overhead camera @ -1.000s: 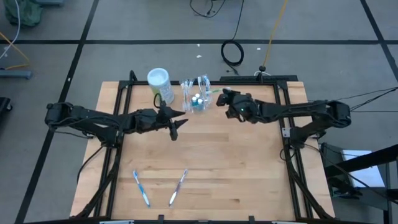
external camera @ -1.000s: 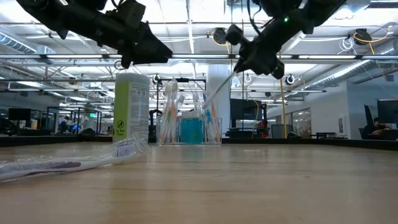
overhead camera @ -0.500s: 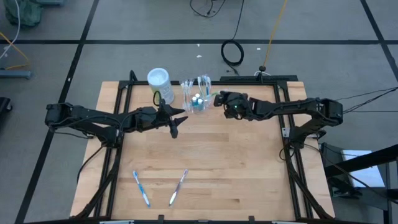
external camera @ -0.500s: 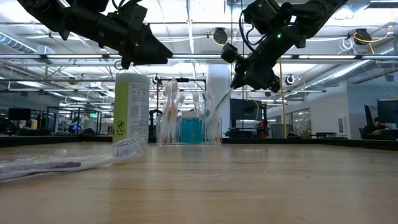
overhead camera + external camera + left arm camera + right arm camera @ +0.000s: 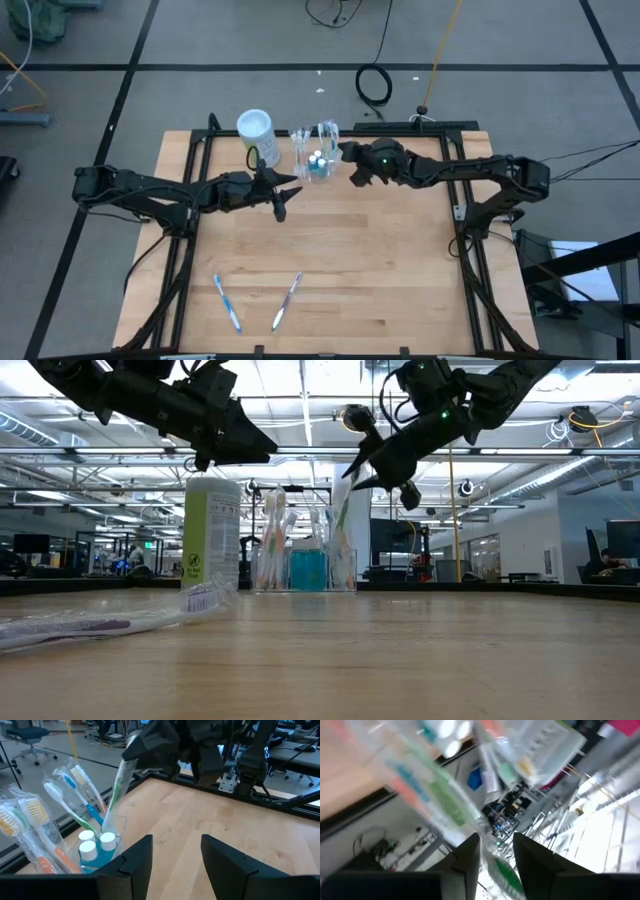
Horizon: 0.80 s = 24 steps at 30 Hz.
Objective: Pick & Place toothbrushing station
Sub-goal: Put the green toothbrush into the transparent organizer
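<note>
The clear plastic holder (image 5: 315, 160) stands on its base at the table's far edge. It holds several wrapped toothbrushes and a blue bottle with white caps (image 5: 95, 847), and also shows in the low view (image 5: 305, 565). My right gripper (image 5: 350, 160) is just right of the holder and above it, opening around a wrapped green toothbrush (image 5: 117, 785). My left gripper (image 5: 285, 195) hovers open and empty, near and to the left of the holder. My right gripper has the wrapped green toothbrush at its upper end (image 5: 352, 460) between its two fingers. The fingers come from the table's right, slanting down. The toothbrush hangs almost upright below them, with its lower end (image 5: 340, 550) down inside the holder's right side.
A green canister with a white lid (image 5: 255, 128) stands just left of the holder. Two wrapped toothbrushes, one blue (image 5: 227, 302) and one pink (image 5: 286, 300), lie near the table's front edge. Bare wood lies between them and the arms.
My right gripper has moved toward the table's left, over the holder, and tipped. The green toothbrush has swung from a slant to nearly upright, and its lower end has gone down into the holder. My left gripper has kept still.
</note>
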Motion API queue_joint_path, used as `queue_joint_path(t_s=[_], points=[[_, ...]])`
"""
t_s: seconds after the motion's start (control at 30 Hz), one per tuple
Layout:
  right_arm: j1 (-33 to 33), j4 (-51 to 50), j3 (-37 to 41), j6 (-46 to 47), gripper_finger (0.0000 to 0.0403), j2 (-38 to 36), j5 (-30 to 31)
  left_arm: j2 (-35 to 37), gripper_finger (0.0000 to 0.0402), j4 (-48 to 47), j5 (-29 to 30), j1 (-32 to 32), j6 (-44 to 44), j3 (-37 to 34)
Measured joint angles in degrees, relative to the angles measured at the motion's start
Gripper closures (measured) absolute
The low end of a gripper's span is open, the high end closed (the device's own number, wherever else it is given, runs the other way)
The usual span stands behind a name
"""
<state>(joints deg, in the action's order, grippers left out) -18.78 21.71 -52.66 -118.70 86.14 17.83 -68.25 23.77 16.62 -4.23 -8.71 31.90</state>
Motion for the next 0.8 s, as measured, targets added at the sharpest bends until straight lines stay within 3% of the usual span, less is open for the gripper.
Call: queue_joint_path(t_s=[0.17,0.67,0.8], points=[[-2.43,4.77,-0.1,6.61,0.0272,1.07,-2.39,0.0,0.0227,-0.11,-0.02,0.0,-0.02,0.0],[-6.02,3.36,0.13,32.92,0.0264,5.76,-16.4,-0.01,0.0227,-1.53,-0.04,0.0,-0.04,-0.02],[-5.52,4.01,-0.03,34.91,0.0262,6.7,-16.41,0.0,0.0227,-1.77,-0.04,0.01,-0.04,-0.02]])
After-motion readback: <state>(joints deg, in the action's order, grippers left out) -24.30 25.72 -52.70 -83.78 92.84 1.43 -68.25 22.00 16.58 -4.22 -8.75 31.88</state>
